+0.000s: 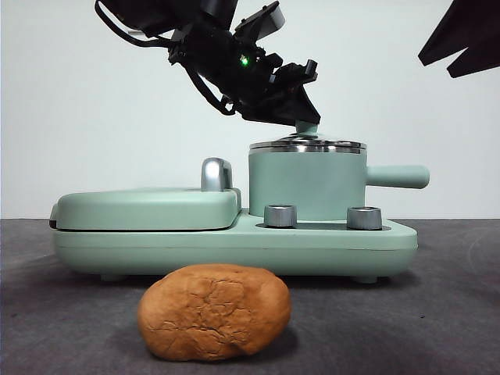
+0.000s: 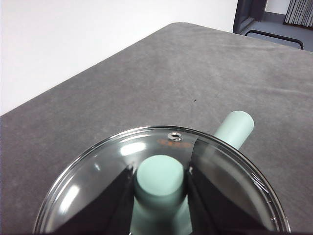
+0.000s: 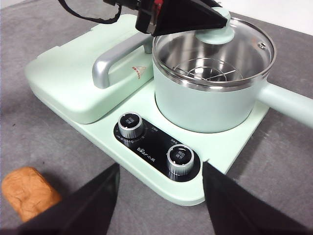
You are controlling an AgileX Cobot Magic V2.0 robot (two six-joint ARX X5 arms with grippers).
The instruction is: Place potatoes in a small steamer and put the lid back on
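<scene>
The small steamer [image 1: 308, 183] stands on the right half of a mint-green appliance base, its handle pointing right; it also shows in the right wrist view [image 3: 205, 103]. The glass lid [image 1: 307, 144] sits on its rim, and a wire rack shows inside through the glass [image 3: 244, 44]. My left gripper [image 1: 301, 109] reaches down from the upper left and is shut on the lid's knob [image 2: 160, 176]. The potato [image 1: 215, 312] lies on the table in front of the appliance and shows in the right wrist view [image 3: 27, 193]. My right gripper [image 3: 160, 196] is open and empty above the table in front of the appliance.
The flat griddle [image 1: 148, 207] with its closed cover and chrome handle [image 1: 216, 173] fills the left half of the base. Two chrome dials [image 1: 280, 216] [image 1: 364, 217] sit at the front. The right arm shows as a black tip [image 1: 465, 39] at the top right.
</scene>
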